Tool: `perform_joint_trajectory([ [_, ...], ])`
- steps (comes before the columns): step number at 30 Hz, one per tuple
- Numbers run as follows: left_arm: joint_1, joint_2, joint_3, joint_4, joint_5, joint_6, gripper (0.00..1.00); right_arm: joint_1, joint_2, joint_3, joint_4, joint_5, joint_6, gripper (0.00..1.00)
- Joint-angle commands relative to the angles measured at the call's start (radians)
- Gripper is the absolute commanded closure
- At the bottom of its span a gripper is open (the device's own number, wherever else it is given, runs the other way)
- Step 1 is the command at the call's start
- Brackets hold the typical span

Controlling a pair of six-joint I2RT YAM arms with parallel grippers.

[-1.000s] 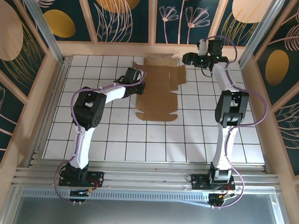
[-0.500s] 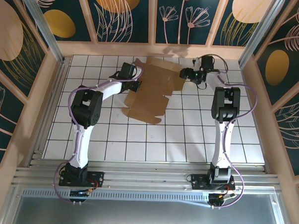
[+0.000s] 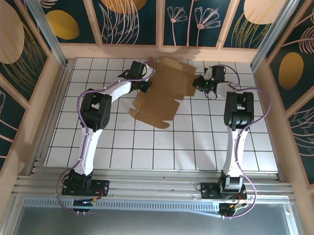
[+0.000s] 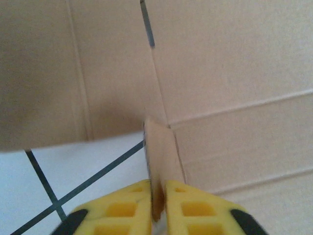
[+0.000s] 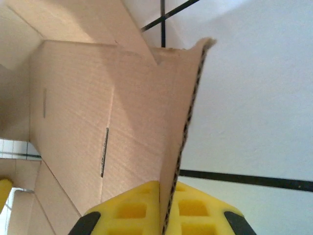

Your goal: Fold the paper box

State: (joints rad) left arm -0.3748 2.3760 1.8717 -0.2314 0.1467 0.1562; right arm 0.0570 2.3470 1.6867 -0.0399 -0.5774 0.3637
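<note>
No writing, number, brand or sign can be read. The box is plain brown cardboard with no print. The far and side walls carry drawn leaves and flowers without words.

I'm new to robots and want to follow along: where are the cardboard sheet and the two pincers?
paper box (image 3: pixel 163 94): top view, middle panel.
left pincer (image 4: pixel 157 196): left wrist view, between yellow fingertips gripping a flap.
right pincer (image 5: pixel 166 203): right wrist view, between yellow fingertips gripping a cardboard edge.
</note>
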Motion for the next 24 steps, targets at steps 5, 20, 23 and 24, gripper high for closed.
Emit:
perform_joint_trajectory([
  [5, 0.006, -0.338, -0.279, 0.208, 0.011, -0.282, 0.60, 0.058, -0.264, -0.241, 0.179, 0.274, -0.022, 1.00],
  [20, 0.002, -0.641, -0.770, 0.587, 0.140, -1.333, 0.36, 0.343, -0.577, -0.787, 0.685, 0.874, -0.393, 1.00],
  [23, -0.004, -0.576, -0.731, 0.757, 0.197, -1.504, 0.25, 0.381, -0.589, -0.831, 0.757, 0.913, -0.472, 1.00],
  [24, -0.007, -0.548, -0.699, 0.776, 0.222, -1.535, 0.24, 0.391, -0.588, -0.841, 0.778, 0.923, -0.493, 1.00],
])
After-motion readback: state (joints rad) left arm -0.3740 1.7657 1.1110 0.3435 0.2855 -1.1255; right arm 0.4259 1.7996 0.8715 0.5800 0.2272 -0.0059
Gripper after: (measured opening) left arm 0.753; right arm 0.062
